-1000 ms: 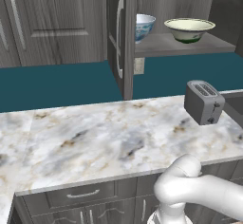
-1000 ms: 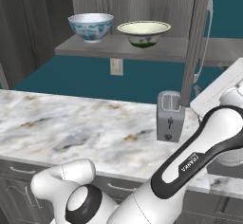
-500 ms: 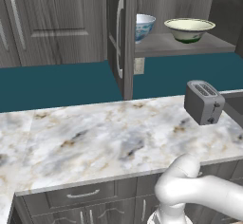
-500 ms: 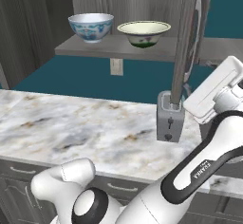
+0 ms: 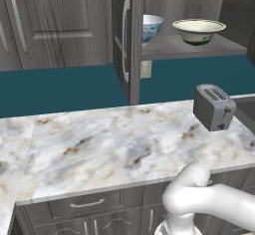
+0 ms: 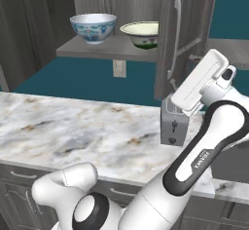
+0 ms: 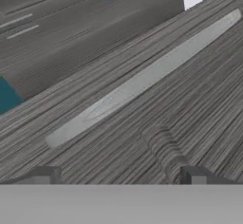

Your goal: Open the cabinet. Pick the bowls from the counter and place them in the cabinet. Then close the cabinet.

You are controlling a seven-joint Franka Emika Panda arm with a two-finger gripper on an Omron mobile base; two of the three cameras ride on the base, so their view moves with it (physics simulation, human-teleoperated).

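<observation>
The tall wall cabinet (image 6: 187, 39) has dark grey wood-grain doors with a long silver bar handle (image 7: 142, 79); seen from the hand, the grain runs in fine grey streaks right in front of the dark fingertips. Left of the hand in the right base view, the round bowl with a white inside (image 6: 93, 28) carries a blue pattern outside, and the plain round bowl (image 6: 141, 33) is pale cream-green with a darker green foot. Below, the broad marble counter (image 5: 99, 149) is white-grey with brownish veins. The boxy toaster (image 5: 213, 107) is dark grey. The back wall (image 5: 64, 87) is teal.
</observation>
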